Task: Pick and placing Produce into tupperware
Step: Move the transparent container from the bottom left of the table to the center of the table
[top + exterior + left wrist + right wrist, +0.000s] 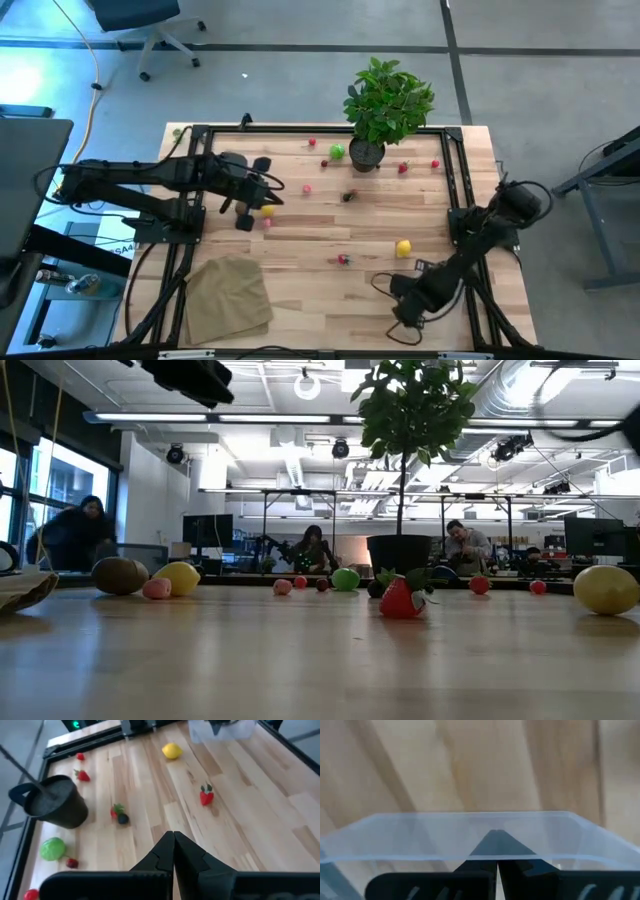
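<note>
Small toy produce lies scattered on the wooden table: a lemon [403, 247] [171, 751], a strawberry [343, 259] [206, 796], a green piece [337, 151] and several red bits near the pot. The clear tupperware [470, 835] [220, 732] sits near the table's front right. My right gripper [398, 290] [496, 837] points down over it, shut; its tips show through the clear near wall. My left gripper [272, 192] [174, 837] hovers shut and empty over the table's left middle, above a yellow piece [267, 210] and a pink one [268, 223]. My right gripper reaches from above with shut fingers [485, 847] down past the tupperware's near rim [420, 857], into its hollow. Whether the tips touch its wall or floor, I cannot tell.
A leafy plant in a dark pot [367, 155] [55, 802] stands at the far middle of the table. A tan cloth [228, 297] lies at the near left corner. A black frame [460, 200] runs around the tabletop. People sit in the room beyond.
</note>
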Action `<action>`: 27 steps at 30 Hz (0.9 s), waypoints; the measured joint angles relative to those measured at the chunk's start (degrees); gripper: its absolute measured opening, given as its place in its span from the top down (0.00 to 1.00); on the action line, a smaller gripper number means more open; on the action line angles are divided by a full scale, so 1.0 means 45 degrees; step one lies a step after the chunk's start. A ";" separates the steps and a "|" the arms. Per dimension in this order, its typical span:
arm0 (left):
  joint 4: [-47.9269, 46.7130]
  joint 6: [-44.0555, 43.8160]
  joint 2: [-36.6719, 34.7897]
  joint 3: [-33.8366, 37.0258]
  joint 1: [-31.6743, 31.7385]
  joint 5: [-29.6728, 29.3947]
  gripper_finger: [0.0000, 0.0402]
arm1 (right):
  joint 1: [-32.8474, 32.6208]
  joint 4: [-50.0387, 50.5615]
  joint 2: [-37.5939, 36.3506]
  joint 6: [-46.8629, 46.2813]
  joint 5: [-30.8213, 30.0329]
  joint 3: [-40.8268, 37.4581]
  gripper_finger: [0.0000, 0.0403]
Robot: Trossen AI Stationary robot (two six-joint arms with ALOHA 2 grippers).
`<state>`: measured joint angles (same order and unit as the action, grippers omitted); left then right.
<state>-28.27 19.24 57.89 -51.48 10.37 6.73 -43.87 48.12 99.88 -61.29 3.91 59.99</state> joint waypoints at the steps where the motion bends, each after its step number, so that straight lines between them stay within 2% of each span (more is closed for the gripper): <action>1: -0.0067 -0.0031 -0.0184 0.0000 0.0000 -0.0006 1.00 | 0.0222 0.0012 0.0000 0.0392 0.0004 0.0000 1.00; 10: -0.1201 -0.0400 -0.1358 -0.0005 -0.0591 0.0017 1.00 | 0.2596 -0.0040 0.0000 0.3233 -0.0539 -0.0001 1.00; 27: -0.1481 -0.0670 -0.1384 -0.0005 -0.0661 -0.0071 1.00 | 0.6967 -0.0720 0.0000 0.7604 -0.1115 -0.0005 1.00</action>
<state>-34.94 16.23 51.66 -51.51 7.40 6.42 -12.52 44.88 99.88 -27.07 -1.10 59.96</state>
